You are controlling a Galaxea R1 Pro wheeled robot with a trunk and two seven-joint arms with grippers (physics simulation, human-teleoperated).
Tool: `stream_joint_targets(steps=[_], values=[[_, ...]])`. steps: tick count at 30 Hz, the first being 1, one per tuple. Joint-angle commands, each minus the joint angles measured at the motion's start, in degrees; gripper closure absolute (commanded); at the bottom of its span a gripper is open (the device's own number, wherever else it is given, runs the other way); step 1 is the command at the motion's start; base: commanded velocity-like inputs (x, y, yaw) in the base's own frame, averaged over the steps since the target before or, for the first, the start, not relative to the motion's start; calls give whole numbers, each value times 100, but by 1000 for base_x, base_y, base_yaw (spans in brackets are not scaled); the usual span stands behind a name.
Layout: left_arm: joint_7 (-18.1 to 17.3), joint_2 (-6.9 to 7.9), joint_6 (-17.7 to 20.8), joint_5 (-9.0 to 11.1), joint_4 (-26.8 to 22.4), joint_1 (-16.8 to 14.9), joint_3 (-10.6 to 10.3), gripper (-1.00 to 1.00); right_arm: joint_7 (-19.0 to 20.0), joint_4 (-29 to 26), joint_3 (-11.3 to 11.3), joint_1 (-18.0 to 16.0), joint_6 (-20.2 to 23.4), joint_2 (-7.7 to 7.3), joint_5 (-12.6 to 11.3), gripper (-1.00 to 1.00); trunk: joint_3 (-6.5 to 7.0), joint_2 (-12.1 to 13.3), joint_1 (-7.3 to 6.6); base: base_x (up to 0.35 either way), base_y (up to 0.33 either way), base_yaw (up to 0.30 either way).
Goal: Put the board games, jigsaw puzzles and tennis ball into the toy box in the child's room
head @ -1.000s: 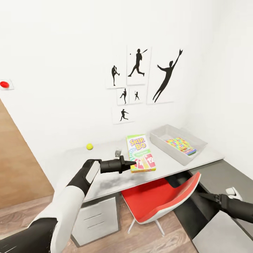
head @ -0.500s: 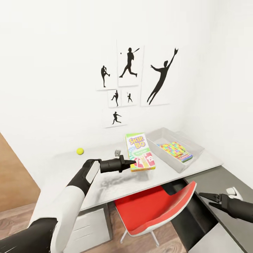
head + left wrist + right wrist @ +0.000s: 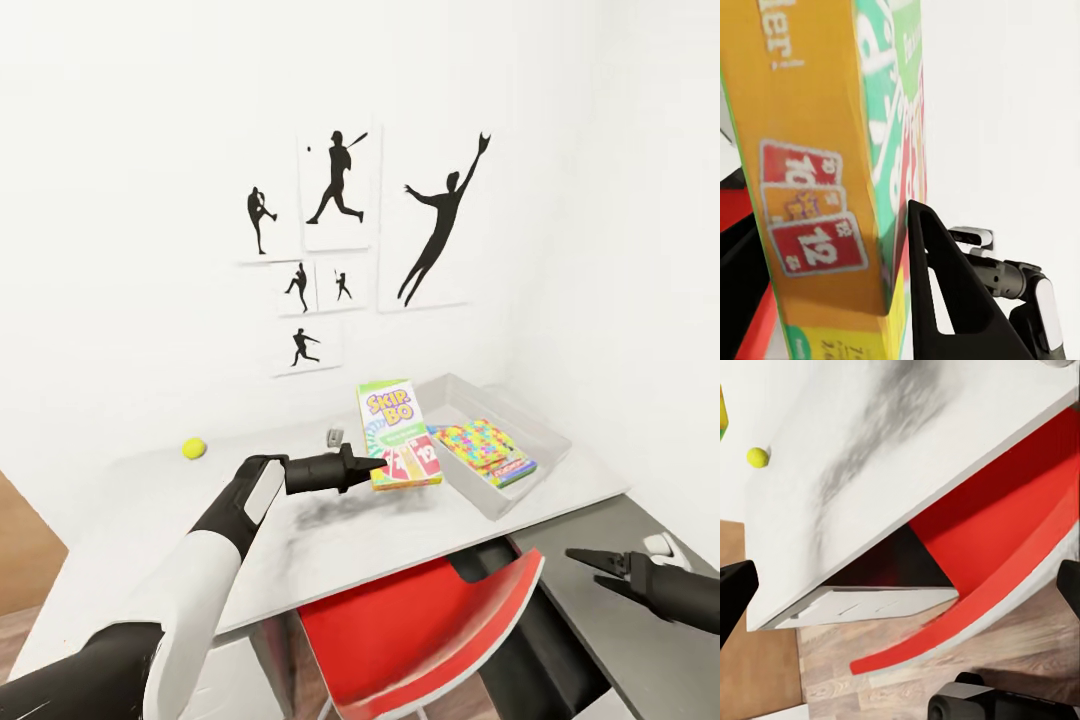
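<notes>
My left gripper (image 3: 378, 463) is shut on the near edge of the green-yellow-red Skip-Bo board game (image 3: 398, 432), held just above the white table (image 3: 150, 500); up close the box (image 3: 825, 187) sits against one black finger (image 3: 945, 300). To its right stands the light-grey toy box (image 3: 522, 414), with the multicolour jigsaw puzzles (image 3: 478, 444) stacked inside. The tennis ball (image 3: 194, 448) rests at the table's far left, also seen as a small ball (image 3: 757, 457). My right gripper (image 3: 590, 560) hangs open and low beside the table's right end.
A red chair (image 3: 420, 620) is tucked under the table's front edge, red chair (image 3: 1005, 547). A small grey part of my own wrist shows behind my left gripper. The lower dark-grey unit (image 3: 590, 520) joins the table at the right. White drawers (image 3: 870, 604) sit beneath the table.
The camera has moved closer and turned right, so table, pictures and ball have slid left in view. The left gripper still holds the Skip-Bo box; the right arm is much the same.
</notes>
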Motion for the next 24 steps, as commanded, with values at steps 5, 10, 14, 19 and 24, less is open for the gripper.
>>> stream_joint_targets(steps=[5,10,14,19,24], values=[[-28,-7,33,10,1,-6,34,100,60,2,2,-5,23,-1,57,-100,-12,-13,6,215,-64,0],[-28,-7,33,10,1,-6,34,100,60,2,3,-6,23,-1,57,-100,-12,-13,6,205,-112,0],[-28,-7,30,10,1,-2,34,100,60,2,10,-6,23,-1,57,-100,-12,-13,6,195,-176,0],[-28,-6,29,10,1,-2,34,100,60,1,20,-6,23,-1,57,-100,-12,-13,6,164,-136,0],[-28,-7,30,10,1,-2,34,100,60,1,29,-9,23,-1,57,-100,-12,-13,6,101,-58,0]])
